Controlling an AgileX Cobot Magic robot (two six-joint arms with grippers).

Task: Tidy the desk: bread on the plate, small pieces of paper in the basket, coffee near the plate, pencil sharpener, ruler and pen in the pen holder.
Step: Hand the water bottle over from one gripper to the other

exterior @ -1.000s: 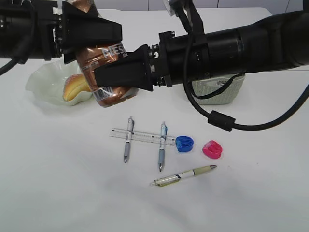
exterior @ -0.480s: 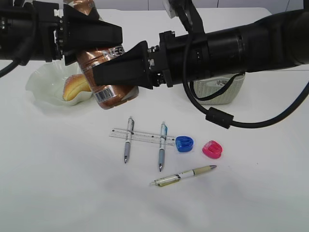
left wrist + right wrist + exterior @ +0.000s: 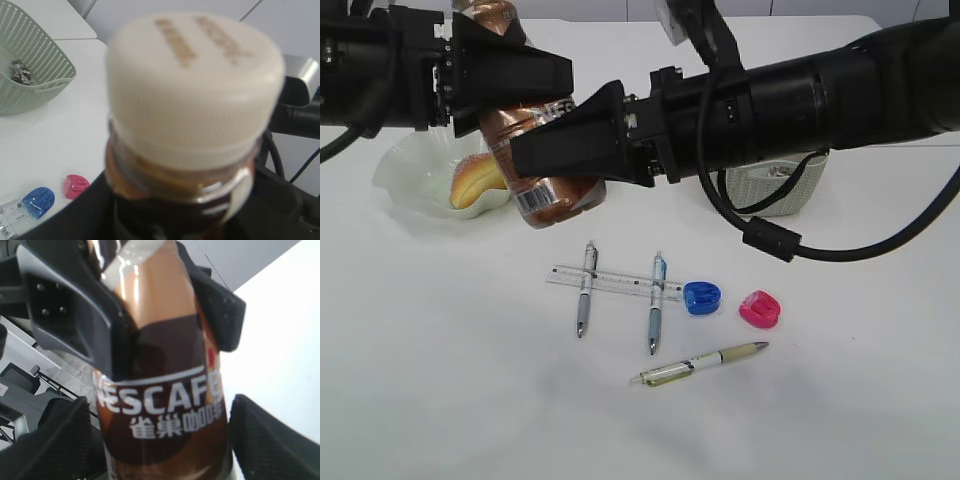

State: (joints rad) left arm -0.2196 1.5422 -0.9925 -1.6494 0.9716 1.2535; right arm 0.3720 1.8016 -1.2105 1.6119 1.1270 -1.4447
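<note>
While held, coffee bottle point(image 3: 545, 165) above plate point(image 3: 405, 165)

Brown coffee bottle point(image 3: 542, 165), cream cap point(image 3: 192, 80); blue sharpener point(image 3: 701, 297); pink sharpener point(image 3: 759, 308).

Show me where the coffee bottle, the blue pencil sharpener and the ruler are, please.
coffee bottle point(image 3: 552, 195), exterior view, on the lower label near the barcode.
blue pencil sharpener point(image 3: 701, 297), exterior view, on its top face.
ruler point(image 3: 620, 284), exterior view, on the strip between the two pens.

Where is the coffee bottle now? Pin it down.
In the exterior view the coffee bottle hangs upper left, above the table, gripped by the left hand, just right of the plate holding bread.
</note>
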